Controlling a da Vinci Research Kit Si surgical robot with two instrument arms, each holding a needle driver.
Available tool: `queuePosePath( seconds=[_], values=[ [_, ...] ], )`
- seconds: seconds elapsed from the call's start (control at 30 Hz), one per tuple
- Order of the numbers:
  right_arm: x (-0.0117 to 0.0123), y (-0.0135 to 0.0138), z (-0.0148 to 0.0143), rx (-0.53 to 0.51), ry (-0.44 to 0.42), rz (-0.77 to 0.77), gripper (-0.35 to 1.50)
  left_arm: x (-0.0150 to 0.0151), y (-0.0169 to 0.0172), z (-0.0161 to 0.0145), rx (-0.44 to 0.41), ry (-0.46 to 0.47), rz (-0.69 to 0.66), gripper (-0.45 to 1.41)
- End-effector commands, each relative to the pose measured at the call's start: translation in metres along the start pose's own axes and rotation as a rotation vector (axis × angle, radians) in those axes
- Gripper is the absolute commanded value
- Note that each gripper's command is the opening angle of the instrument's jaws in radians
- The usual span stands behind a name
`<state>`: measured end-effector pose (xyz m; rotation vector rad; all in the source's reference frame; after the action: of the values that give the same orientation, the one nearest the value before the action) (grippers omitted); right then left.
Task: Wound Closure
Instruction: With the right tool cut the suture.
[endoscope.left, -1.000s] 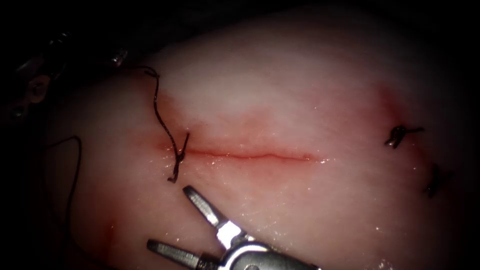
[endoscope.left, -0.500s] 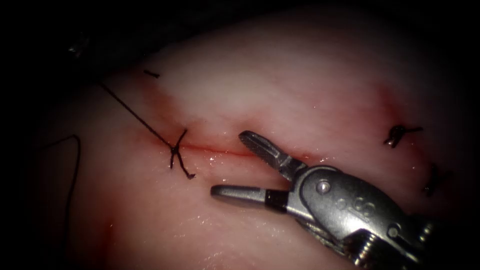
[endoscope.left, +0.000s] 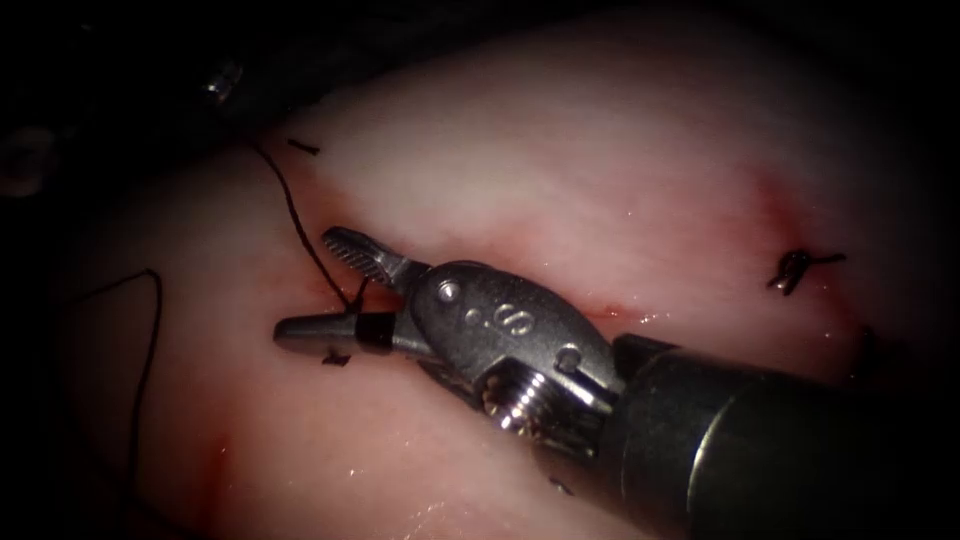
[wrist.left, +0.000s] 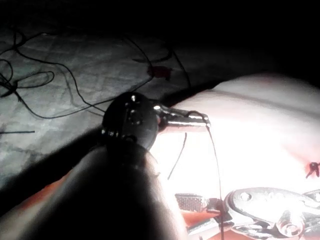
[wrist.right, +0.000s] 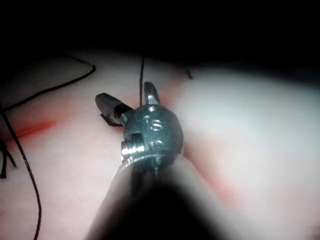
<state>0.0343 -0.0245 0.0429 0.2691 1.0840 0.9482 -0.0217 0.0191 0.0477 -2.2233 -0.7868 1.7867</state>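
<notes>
My shiny steel right tool (endoscope.left: 330, 290) gapes wide around the black thread knot (endoscope.left: 352, 300) on the pink tissue's (endoscope.left: 560, 180) thin red cut (endoscope.left: 615, 312), gripping nothing; my left tool (wrist.left: 200, 119) pinches the thin black thread (wrist.left: 214, 150).

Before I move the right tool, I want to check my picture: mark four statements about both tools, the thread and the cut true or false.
1. The right tool has its jaws open around the thread. True.
2. The left tool holds nothing. False: its jaws are shut on the thread.
3. The right tool works at the right end of the cut. False: it is at the left end.
4. A tied stitch sits on the tissue right of the cut. True.
</notes>
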Motion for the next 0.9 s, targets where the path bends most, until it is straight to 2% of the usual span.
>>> queuePosePath(
  seconds=[0.03,0.37,0.9],
  values=[
    [0.0006,0.0,0.0017,-0.007,0.007,-0.004,0.84,0.0005,-0.001,0.0003,-0.002,0.0,0.005,-0.45],
    [0.0008,0.0004,0.0029,-0.023,0.016,-0.002,0.83,0.0011,0.0002,0.0013,-0.004,-0.005,0.004,-0.45],
    [0.0011,-0.0001,0.0057,-0.059,0.068,-0.035,0.61,0.0016,0.0009,0.0019,-0.009,0.008,0.005,-0.45]
  ],
)
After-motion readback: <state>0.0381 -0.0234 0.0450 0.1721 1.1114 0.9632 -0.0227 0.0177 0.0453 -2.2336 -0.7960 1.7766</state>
